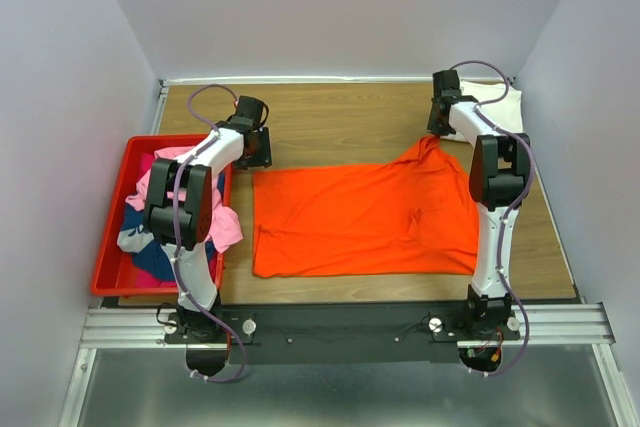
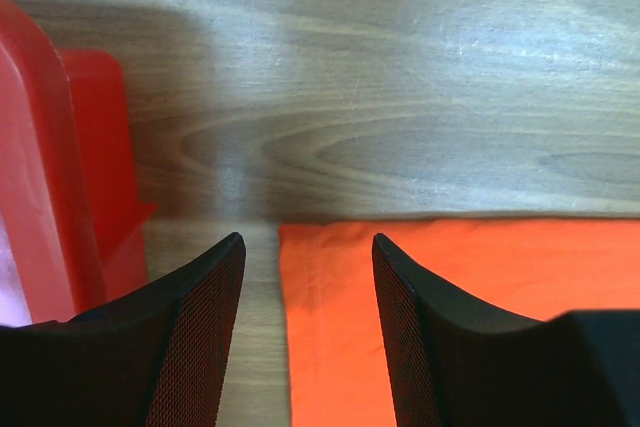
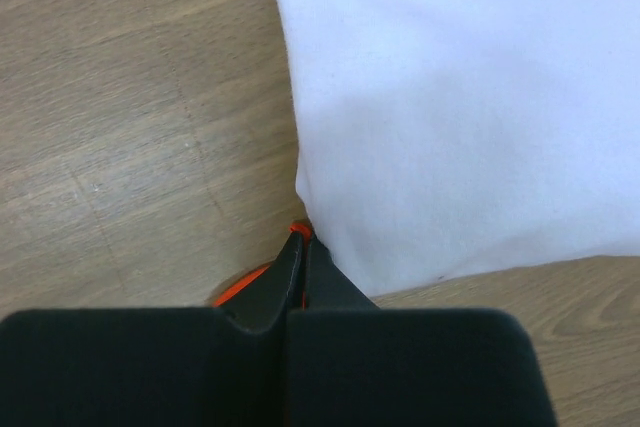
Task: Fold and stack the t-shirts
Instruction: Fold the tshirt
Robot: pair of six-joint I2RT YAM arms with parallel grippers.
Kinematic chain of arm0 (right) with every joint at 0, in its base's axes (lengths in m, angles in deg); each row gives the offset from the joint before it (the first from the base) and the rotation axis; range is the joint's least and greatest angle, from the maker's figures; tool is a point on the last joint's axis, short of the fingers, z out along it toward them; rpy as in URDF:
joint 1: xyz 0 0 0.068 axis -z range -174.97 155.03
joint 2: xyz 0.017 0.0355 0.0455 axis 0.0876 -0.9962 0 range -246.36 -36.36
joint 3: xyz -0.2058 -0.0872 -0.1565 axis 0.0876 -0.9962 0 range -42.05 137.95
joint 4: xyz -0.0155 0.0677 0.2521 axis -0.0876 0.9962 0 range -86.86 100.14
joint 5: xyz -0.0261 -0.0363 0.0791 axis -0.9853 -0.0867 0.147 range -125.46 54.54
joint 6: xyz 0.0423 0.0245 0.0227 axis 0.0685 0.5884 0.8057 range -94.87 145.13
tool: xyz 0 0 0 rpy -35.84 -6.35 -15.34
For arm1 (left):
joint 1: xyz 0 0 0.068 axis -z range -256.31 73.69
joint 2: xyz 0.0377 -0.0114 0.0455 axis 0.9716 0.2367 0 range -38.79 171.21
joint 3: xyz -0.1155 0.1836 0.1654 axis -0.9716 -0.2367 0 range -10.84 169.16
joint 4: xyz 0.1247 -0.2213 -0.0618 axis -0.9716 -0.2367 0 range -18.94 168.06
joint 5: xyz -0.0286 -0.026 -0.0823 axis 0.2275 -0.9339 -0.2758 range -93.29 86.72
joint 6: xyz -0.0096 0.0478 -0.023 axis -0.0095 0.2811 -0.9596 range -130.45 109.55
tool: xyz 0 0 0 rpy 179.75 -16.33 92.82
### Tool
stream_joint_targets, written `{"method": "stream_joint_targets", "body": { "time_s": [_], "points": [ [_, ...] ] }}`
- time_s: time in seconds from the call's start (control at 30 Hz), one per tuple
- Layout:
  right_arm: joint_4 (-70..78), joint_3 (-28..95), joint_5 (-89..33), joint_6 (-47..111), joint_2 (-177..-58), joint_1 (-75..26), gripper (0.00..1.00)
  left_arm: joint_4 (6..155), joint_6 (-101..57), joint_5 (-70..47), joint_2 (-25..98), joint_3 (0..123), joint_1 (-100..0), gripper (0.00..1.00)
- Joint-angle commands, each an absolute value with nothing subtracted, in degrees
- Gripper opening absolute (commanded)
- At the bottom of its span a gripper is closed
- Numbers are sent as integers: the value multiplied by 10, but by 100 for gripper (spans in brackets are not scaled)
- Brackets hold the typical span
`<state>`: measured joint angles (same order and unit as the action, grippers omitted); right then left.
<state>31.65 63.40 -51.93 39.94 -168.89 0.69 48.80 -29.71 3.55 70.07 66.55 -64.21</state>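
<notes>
Wood-grain tabletop (image 1: 340, 112) is carrying the orange t-shirt (image 1: 365, 217), which is lying spread and mostly flat across the middle, its far right part rising in a peak toward the right gripper (image 1: 438, 135). That gripper is clenching a thin sliver of the orange cloth between fully closed jaws, as the right wrist view is showing. So small a bite is looking likely to slip free once the arm starts hauling the cloth over for a fold. The left gripper (image 2: 308, 247) is standing released, jaws apart and holding nothing. It is straddling the shirt's far left corner, one finger over bare wood and the other over orange; whether the tips are touching the table I cannot tell. Closing from there, those jaws may be catching only the very edge, or missing onto wood, leaving one side anchored and the fold skewing. Just beside the right pinch the cream-white t-shirt (image 3: 460, 97) is lying at the far right corner, so a sideways drag may be snagging and rumpling it. Further out, the red bin (image 1: 108, 247) is sitting at the left with a pink t-shirt (image 1: 228, 229) and a dark blue t-shirt (image 1: 150, 255) heaped inside. Its wall is standing near the left gripper, so a wide swing is risking a knock.
</notes>
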Motion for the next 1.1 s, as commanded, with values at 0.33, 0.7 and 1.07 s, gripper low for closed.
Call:
{"method": "stream_joint_targets", "body": {
  "time_s": [0.33, 0.7, 1.07],
  "points": [
    [377, 621, -528, 406, -1696, 24, 1, 479, -305, 28, 734, 684, -644, 49],
    [379, 618, -522, 409, -1694, 25, 0, 478, -306, 28, 731, 666, -644, 45],
    [383, 622, -506, 411, -1679, 25, 0, 498, -307, -12, 745, 671, -644, 2]
  ]
}}
